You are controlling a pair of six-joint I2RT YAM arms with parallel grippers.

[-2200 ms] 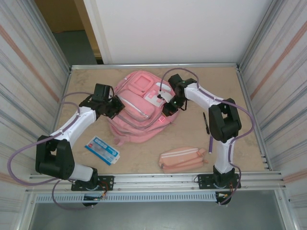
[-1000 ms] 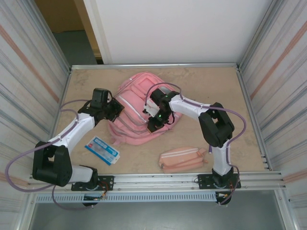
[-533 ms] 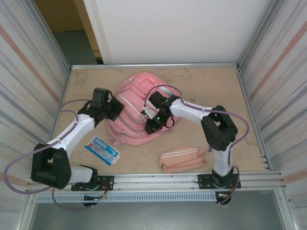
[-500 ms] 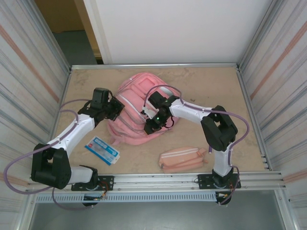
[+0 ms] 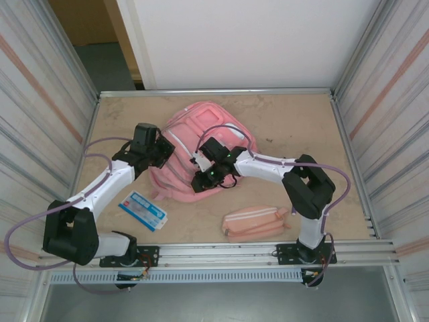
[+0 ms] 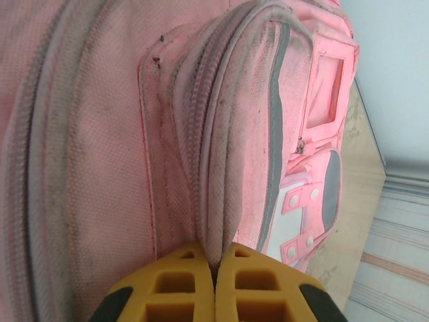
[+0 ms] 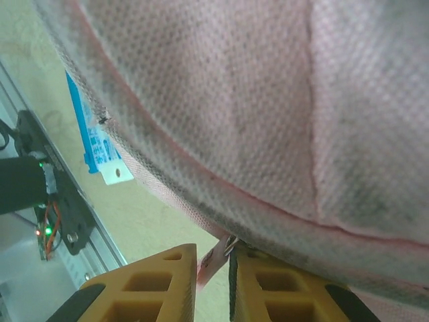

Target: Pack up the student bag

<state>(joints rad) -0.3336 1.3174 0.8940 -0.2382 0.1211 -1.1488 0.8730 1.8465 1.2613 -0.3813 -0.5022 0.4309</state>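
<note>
Lying crumpled at the middle of the table (image 5: 301,127), the student bag (image 5: 191,134) has a gripper at two of its edges. The left gripper (image 6: 214,261) meets the bag's left edge in the overhead view. Its yellow fingers (image 6: 177,285) are clenched on a raised fold of pink fabric beside a zip, and the fold is pinched flat between them.

The right gripper (image 7: 213,253) is at the bag's lower edge, just below the frame's centre in the overhead view, tucked under overhanging fabric. Its jaws stand slightly parted. A thin pink pull tab (image 7: 206,268) hangs in the gap without filling it, and a small metal zip slider (image 7: 232,243) sits just above.

The zip seen from the left wrist is closed, so the bag's contents cannot be told. A blue packet (image 5: 143,210) lies flat on the table to the lower left, outside the bag. A pink pencil pouch (image 5: 255,223) lies to the lower right, also outside it, its contents hidden.
</note>
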